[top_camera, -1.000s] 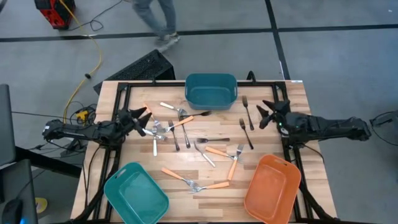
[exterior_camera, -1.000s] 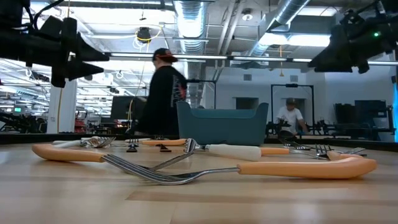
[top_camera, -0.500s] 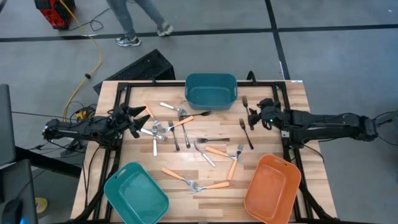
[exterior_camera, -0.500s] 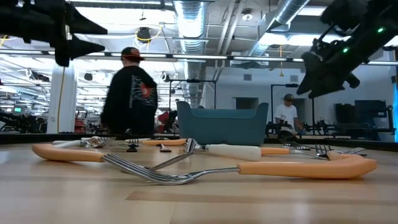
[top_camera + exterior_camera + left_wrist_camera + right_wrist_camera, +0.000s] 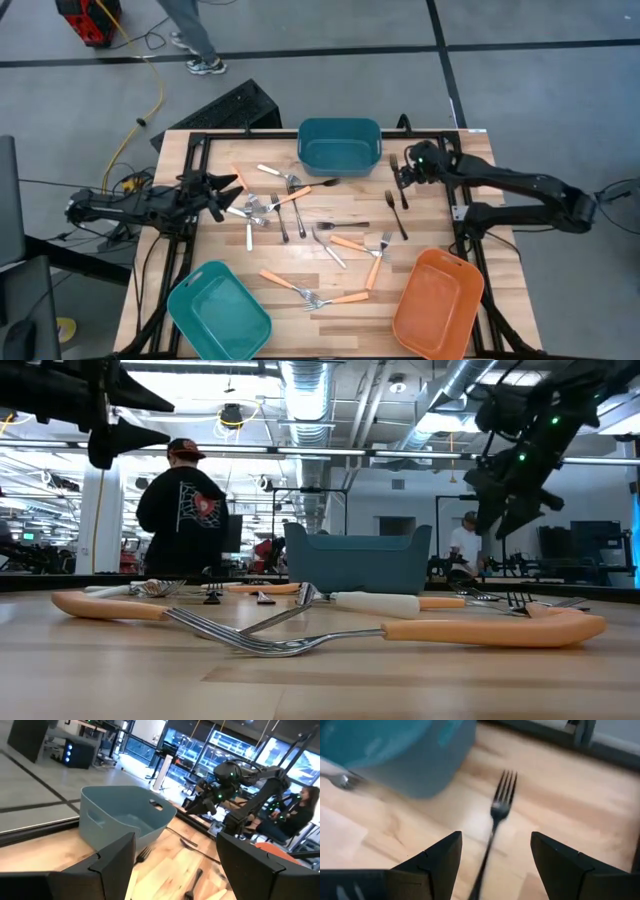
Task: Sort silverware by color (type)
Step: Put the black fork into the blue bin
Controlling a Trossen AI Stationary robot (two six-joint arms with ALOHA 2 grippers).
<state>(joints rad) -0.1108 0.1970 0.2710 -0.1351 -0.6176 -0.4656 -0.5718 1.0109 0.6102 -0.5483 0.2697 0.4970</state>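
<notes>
Right gripper (image 5: 400,176) moved over a dark fork (image 5: 398,178).

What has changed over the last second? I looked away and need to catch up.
The right gripper swung from the table's right edge toward the dark fork beside the dark teal bin, fingers open above it. The left gripper opened slightly and barely moved. No silverware shifted; nothing is held.

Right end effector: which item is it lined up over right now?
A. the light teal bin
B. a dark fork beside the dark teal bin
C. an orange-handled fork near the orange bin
B: the right end effector is open with the dark fork between its fingers, next to the dark teal bin.
</notes>
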